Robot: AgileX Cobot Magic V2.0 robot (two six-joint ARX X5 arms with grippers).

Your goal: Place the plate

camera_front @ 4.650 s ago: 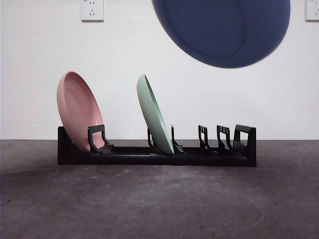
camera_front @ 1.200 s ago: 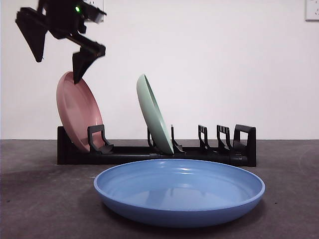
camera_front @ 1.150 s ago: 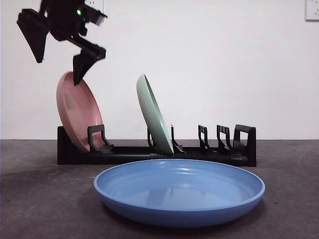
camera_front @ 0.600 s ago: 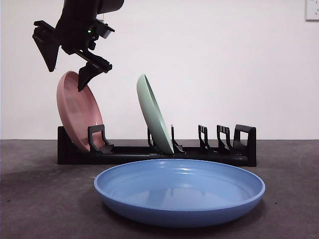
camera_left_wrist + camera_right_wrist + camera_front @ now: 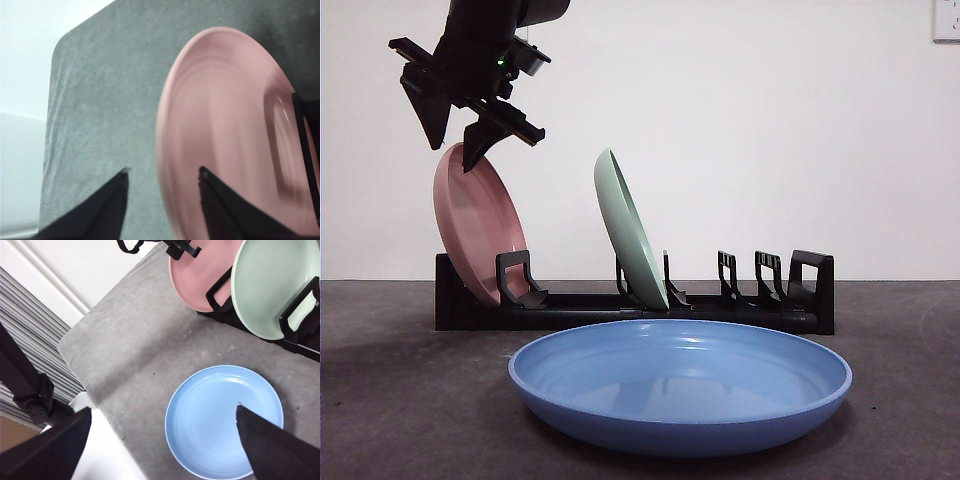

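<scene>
A blue plate [image 5: 680, 385] [image 5: 215, 425] lies flat on the table in front of a black dish rack [image 5: 800, 300]. In the rack, a pink plate [image 5: 475, 225] [image 5: 225, 135] leans in the leftmost slot and a green plate [image 5: 625, 230] stands near the middle. My left gripper [image 5: 452, 155] [image 5: 162, 172] hangs open at the pink plate's top rim, one jaw on either side of the edge. My right gripper [image 5: 162, 412] is open and empty, high above the blue plate and out of the front view.
The rack's right slots [image 5: 740, 275] hold nothing. In the right wrist view the table's edge [image 5: 70, 347] runs close to the pink plate's side, with a black stand [image 5: 30, 390] beyond it. Wall sockets [image 5: 505, 18] sit on the white wall behind.
The blue plate, in the air 3.8 s ago, now lies flat on the table. Over the last second my left gripper stayed at the pink plate's top rim.
</scene>
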